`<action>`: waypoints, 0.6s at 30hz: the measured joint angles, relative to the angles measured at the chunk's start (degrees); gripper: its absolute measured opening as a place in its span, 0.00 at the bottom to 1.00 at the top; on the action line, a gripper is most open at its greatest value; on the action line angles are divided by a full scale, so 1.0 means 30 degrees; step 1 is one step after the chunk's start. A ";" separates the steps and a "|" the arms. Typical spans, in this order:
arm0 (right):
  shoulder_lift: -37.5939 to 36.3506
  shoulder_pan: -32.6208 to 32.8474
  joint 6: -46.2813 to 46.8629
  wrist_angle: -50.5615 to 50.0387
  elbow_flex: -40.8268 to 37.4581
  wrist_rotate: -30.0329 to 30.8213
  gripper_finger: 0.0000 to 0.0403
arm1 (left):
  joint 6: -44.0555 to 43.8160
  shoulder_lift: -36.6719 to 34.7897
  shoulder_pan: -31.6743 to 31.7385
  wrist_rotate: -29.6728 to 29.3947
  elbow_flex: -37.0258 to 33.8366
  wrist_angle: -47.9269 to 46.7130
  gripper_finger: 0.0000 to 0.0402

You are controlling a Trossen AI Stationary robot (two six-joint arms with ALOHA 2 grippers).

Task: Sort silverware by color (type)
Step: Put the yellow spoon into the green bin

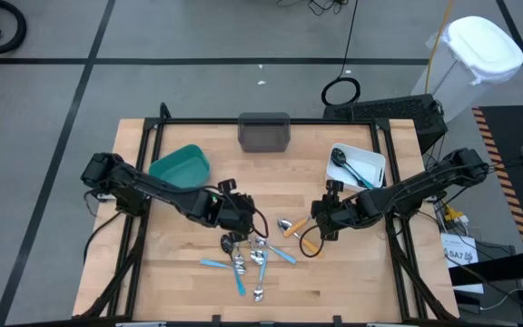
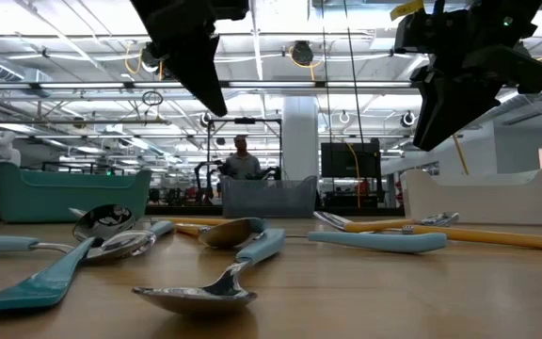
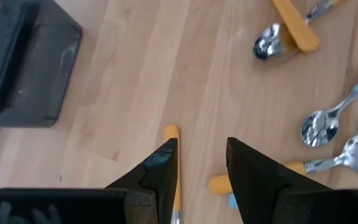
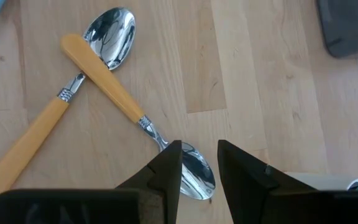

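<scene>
Silverware lies loose on the wooden table. Several blue-handled spoons are heaped near the front middle. Two orange-handled spoons lie crossed just right of them. My left gripper hangs open above the heap's far left side; an orange handle lies on the table below one finger. My right gripper hangs open over the bowl of one spoon of the crossed pair. In the low view both grippers are well above the table, with nothing between the fingers.
At the table's far side stand a teal bin on the left, a grey bin in the middle and a white bin on the right, which holds a dark spoon. A person stands far behind the table.
</scene>
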 joint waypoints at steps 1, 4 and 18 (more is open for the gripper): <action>0.0000 0.0000 -0.0005 0.0006 0.0000 0.0000 0.24 | -0.0010 0.0000 0.0014 0.0000 -0.0145 -0.0013 0.34; 0.0000 0.0000 -0.0086 0.0003 0.0000 0.0000 0.24 | -0.0189 0.0000 0.0165 0.0000 -0.0635 -0.0010 0.34; 0.0000 -0.0022 -0.1769 0.0955 0.0000 0.0039 0.24 | -0.2951 0.0000 0.1772 -0.0495 -0.2319 0.0297 0.34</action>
